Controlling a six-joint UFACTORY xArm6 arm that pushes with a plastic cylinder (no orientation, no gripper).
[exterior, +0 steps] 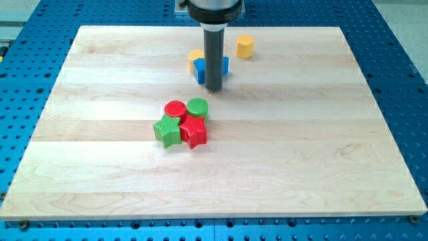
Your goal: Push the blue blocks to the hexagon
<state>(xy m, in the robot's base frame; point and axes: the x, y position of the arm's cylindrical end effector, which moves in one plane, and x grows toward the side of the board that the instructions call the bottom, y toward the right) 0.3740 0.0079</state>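
1. So, the desk is a pale wood board, and it sits on a blue metal base full of little holes.
2. Going from the view's left, the first block is the green star, a bit left of the middle of the board.
3. Just above it and a bit to the right is the red round block, and the two touch.
4. Next comes the red star, right beside the green star and touching it.
5. Above the red star sits the green round block, touching the red round block.
6. These four blocks make one tight bunch.
7. Higher up, near the view's top, a yellow block peeks out. Its shape is hard to tell, since most of it is hidden.
8. Blue blocks sit just under that yellow block. The dark rod hides the middle, so I cannot tell if it is one blue block or two. Blue shows on both sides of the rod.
9. My tip is down on the board, right at the bottom edge of the blue, well above the bunch of four.
10. I have no gripper, only the rod, so nothing is held.
11. Last, on the right, the yellow hexagon stands alone, near the blue but not touching it.
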